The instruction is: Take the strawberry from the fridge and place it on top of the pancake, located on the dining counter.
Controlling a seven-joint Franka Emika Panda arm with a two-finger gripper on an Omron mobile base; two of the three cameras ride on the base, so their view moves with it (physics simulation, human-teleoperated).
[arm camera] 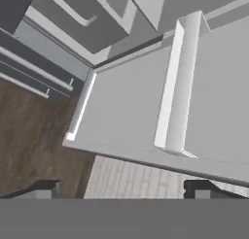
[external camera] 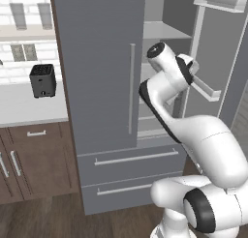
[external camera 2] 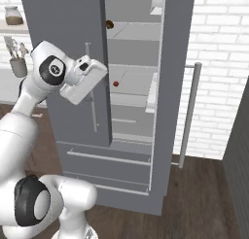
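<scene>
The grey fridge stands with its left door shut and its right door swung open. On a middle shelf inside lies the tiny red strawberry. My hand hovers in front of the left door's edge, a little left of the berry and at about its height. My gripper is open, its fingertips wide apart with nothing between them, and it looks down along the inside of the open door. The pancake and the dining counter are out of view.
A small brown round item sits on a higher shelf. The open door carries a shelf bin. Two drawers lie below the doors. A black toaster stands on the wall counter at left. A white brick wall is at right.
</scene>
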